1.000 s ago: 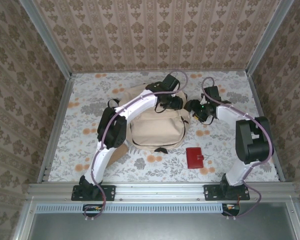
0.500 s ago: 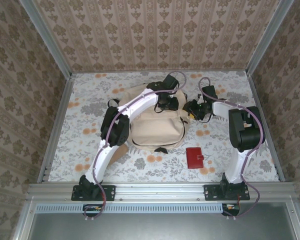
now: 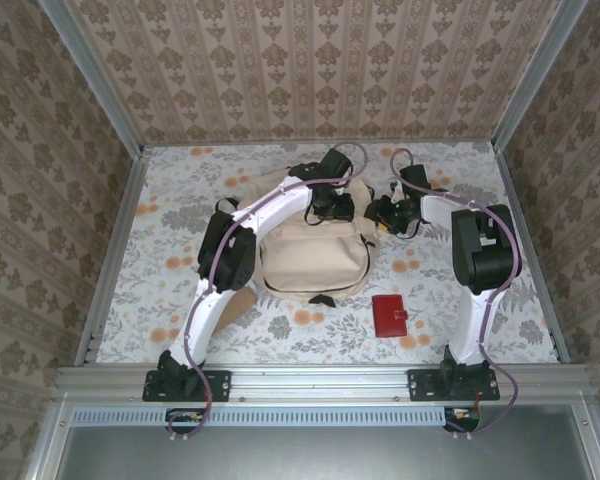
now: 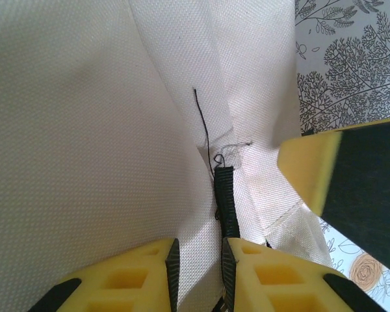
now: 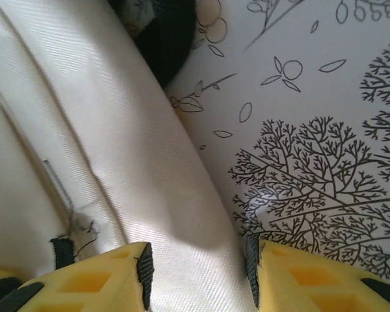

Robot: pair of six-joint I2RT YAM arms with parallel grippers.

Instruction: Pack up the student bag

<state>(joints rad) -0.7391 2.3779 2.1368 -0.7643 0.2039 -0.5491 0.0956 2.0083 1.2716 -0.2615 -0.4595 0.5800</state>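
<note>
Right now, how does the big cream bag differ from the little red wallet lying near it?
The student bag is cream and large; the red wallet is small and flat. The bag's fabric sits between the fingers of the left gripper and the right gripper; nothing touches the wallet. The bag lies mid-table; the wallet is nearer the arms' bases, to its right. Both rest on the floral table.
</note>
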